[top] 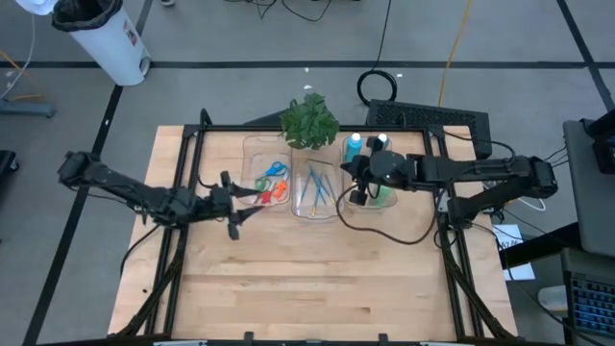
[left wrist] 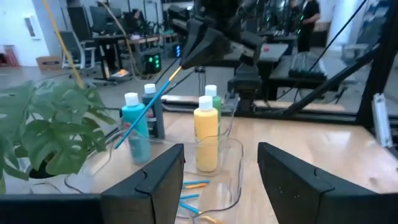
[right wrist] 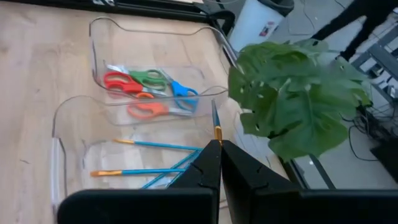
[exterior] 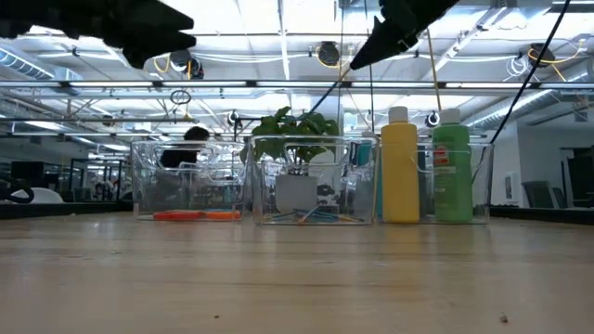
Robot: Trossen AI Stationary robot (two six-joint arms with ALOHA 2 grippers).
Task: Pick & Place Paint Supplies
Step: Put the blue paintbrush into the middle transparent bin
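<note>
Overhead, right tool [right wrist: 219, 144] pinching brush [right wrist: 215, 122].

Three bins [top: 266, 154], four scissors [right wrist: 146, 93]

Two dark arms, matte black links, rounded joint housings. Left gripper [left wrist: 221, 177]: two broad flat black fingers [left wrist: 158, 180], angular chamfered edges, glossy plastic. Right gripper [right wrist: 219, 163]: black wedge-shaped fingers [right wrist: 245, 171] tapering toward tips. Thin black cable loops below right arm [top: 480, 173].
</note>
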